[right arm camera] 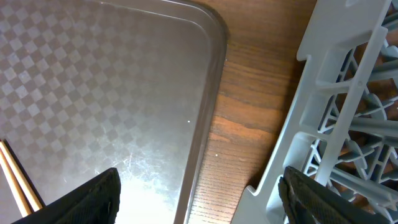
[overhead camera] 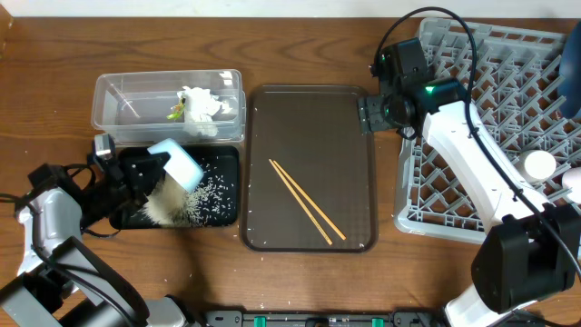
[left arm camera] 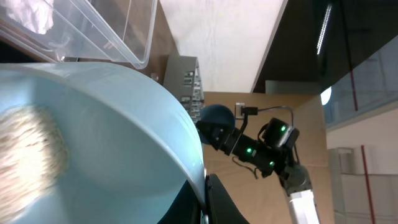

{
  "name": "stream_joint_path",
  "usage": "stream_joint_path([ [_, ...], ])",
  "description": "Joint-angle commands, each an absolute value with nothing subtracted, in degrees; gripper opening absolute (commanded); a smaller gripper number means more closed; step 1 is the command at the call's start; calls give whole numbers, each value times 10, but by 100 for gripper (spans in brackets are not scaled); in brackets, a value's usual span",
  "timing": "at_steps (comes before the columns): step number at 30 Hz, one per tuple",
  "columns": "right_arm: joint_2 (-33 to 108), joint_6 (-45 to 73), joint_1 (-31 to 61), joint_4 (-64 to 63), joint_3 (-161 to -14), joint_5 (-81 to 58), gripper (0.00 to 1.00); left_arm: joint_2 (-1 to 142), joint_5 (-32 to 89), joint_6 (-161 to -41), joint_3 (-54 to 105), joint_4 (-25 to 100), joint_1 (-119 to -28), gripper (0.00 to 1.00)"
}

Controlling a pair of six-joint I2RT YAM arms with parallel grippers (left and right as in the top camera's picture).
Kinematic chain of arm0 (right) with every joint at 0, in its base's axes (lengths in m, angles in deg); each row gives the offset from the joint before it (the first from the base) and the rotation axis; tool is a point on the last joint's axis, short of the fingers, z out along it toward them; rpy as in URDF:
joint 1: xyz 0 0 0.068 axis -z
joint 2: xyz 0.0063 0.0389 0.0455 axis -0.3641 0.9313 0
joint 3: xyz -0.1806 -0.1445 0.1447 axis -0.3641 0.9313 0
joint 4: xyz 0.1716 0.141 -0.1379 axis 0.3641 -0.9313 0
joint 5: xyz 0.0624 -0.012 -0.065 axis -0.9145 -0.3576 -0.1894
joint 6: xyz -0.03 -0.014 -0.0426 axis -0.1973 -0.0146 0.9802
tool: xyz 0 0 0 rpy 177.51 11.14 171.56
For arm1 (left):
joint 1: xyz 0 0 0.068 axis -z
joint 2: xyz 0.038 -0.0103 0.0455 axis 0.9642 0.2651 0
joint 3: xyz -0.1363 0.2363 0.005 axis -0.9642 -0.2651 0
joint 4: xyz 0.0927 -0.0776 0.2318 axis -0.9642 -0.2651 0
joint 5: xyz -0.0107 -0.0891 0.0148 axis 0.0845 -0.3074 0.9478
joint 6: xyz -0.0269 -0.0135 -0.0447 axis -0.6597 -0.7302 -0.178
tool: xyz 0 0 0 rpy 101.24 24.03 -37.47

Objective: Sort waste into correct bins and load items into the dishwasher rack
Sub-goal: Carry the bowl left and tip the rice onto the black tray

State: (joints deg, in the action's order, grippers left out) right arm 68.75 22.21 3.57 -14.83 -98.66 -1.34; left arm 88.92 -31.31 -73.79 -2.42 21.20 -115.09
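My left gripper (overhead camera: 145, 170) is shut on the rim of the pale blue-white bowl (overhead camera: 175, 164) and holds it tipped over the shallow black tray (overhead camera: 218, 211). White rice grains (overhead camera: 168, 209) pour from it into that tray; in the left wrist view the bowl (left arm camera: 106, 137) fills the frame, rice (left arm camera: 28, 155) on its wall. The clear tub (overhead camera: 118, 102) holds crumpled white tissue (overhead camera: 201, 103) and a bit of yellow-green wrapper (overhead camera: 176, 113). Two wooden chopsticks (overhead camera: 304, 200) lie on the brown serving tray (overhead camera: 349, 118). My right gripper (overhead camera: 366, 113) is open and empty between that tray (right arm camera: 124, 74) and the grey rack (overhead camera: 508, 109).
The grey rack (right arm camera: 348, 93) fills the right side of the table. A white cup (overhead camera: 539, 164) stands in it near the right edge, and a dark blue plate (overhead camera: 572, 82) shows at its far right. Bare wood lies along the front of the table.
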Motion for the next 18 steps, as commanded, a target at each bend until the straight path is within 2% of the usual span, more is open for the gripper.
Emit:
stream_joint_path([
  [1, 687, 216, 42, -150, -986, -7, 81, 889, -341, -753, -27, 219, -1155, 6],
  [6, 687, 216, 42, -150, -986, -7, 80, 889, -280, -743, -27, 233, -1155, 6],
  [8, 687, 216, 42, -150, -986, -7, 81, 888, -335, -722, -27, 228, -1152, 6],
  [10, 687, 216, 42, -150, -986, -7, 81, 886, -336, -695, -26, 230, -1146, 6],
  [12, 687, 216, 42, -149, -986, -7, 80, 887, -269, -710, -26, 247, -1145, 6],
  [13, 687, 216, 42, -149, -986, -7, 81, 888, -228, -753, -26, 251, -1145, 6],
  [14, 687, 216, 42, -149, -986, -7, 80, 889, -230, -763, -26, 250, -1145, 6],
  [17, 687, 216, 42, -150, -986, -7, 80, 888, -341, -693, -26, 252, -1135, 6],
  [18, 687, 216, 42, -150, -986, -6, 80, 888, -331, -695, -26, 266, -1134, 6],
])
